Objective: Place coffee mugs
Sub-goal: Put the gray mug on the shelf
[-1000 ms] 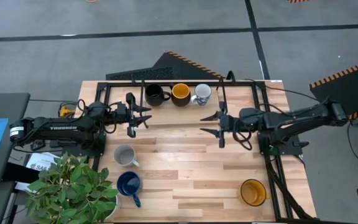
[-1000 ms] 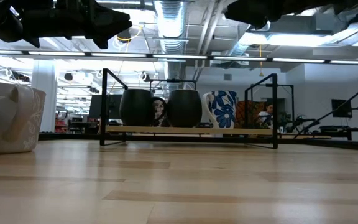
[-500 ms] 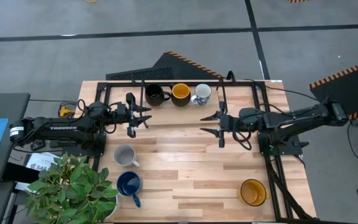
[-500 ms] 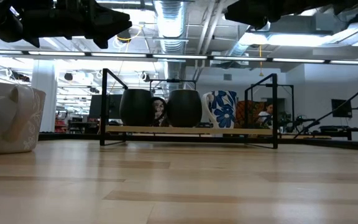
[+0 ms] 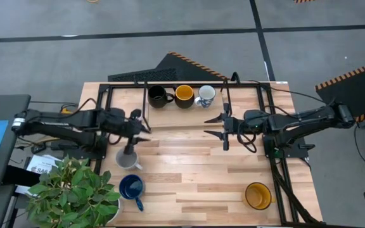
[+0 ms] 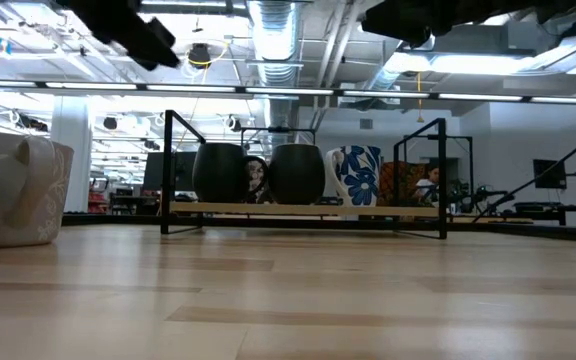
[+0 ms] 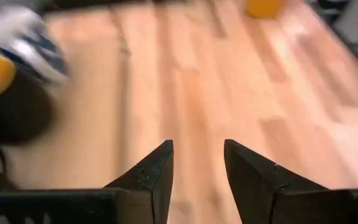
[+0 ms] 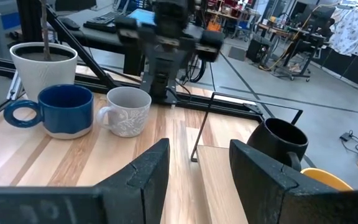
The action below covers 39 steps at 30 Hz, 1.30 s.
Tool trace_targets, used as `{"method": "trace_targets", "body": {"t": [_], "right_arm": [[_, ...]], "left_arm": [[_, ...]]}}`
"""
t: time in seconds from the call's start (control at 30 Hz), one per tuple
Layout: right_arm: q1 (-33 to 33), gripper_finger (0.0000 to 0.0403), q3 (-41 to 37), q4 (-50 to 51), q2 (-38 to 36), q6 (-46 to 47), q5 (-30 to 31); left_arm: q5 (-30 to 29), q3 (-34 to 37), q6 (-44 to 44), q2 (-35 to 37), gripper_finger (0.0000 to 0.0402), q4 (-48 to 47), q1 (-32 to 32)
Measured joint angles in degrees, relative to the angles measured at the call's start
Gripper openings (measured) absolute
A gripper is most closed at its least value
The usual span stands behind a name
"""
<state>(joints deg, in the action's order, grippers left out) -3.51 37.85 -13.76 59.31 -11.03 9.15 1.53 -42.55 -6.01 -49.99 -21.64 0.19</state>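
overhead view looks straight down; low view skims the tabletop; both share the black mug.

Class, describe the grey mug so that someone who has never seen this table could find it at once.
Start at the leafy plant at the table's near left corner. Just beyond its leaves stand two mugs; the grey mug is the one nearer the rack, right under the left gripper. Its neighbour is dark blue; this one is pale grey.

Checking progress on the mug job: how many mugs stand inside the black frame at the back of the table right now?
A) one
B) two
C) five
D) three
D: the high view shows a black mug, a yellow mug and a white patterned mug in a row inside the black frame; the other mugs stand outside it.
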Motion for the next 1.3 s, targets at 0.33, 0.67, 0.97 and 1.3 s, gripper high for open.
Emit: {"method": "trace_targets", "body": {"t": [0.33, 0.67, 0.97, 1.3], "right_arm": [[0.2, 0.0194, 0.0, 0.0, 0.0, -1.0, 0.0], [0.2, 0.0194, 0.0, 0.0, 0.0, 0.1, 0.0], [0.2, 0.0194, 0.0, 0.0, 0.0, 0.1, 0.0], [0.2, 0.0194, 0.0, 0.0, 0.0, 0.1, 0.0]], "left_arm": [[-7.1, -2.0, 14.3, -2.0, 0.0128, -19.3, -18.0], [-13.0, -2.1, 7.9, -10.9, 0.0128, -23.5, -24.6], [-21.8, -2.1, -1.9, -18.0, 0.0128, -25.8, -24.6], [-16.7, -2.1, 1.3, -22.1, 0.0126, -29.2, -23.6]]}}
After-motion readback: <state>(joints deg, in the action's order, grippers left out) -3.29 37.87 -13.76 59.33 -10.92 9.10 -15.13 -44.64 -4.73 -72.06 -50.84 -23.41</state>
